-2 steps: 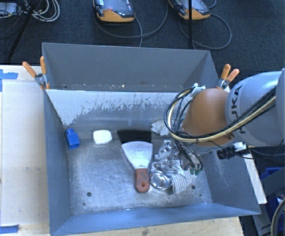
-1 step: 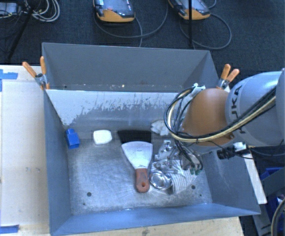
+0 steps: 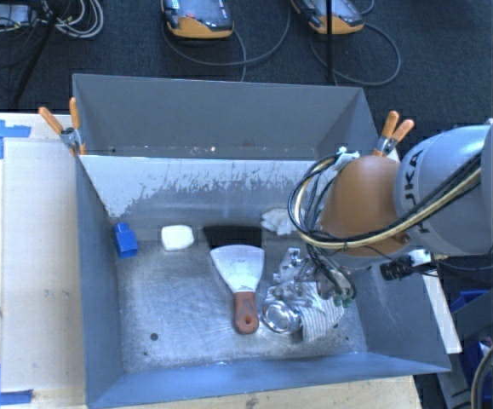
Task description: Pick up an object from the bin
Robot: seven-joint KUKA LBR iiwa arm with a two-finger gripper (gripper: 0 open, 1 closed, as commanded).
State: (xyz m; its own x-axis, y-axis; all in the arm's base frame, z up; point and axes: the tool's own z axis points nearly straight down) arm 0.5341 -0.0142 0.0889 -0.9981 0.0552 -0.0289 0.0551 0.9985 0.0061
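- Camera view: gripper (image 3: 301, 281) hangs over a shiny metal piece (image 3: 278, 316) touching a crumpled striped cloth (image 3: 321, 320), near right in the bin (image 3: 229, 186).
- This heap has no clear long axis.
- Gripper apart or together: I cannot tell.

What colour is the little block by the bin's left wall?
The little block is blue; the camera view shows it best.

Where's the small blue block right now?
In the camera view, the blue block sits far left on the bin floor, beside the white block.

Grey bin (image 3: 220, 122) holds blue block (image 3: 125, 239); white lump (image 3: 176, 238); scraper (image 3: 239, 279); heap (image 3: 301, 309).
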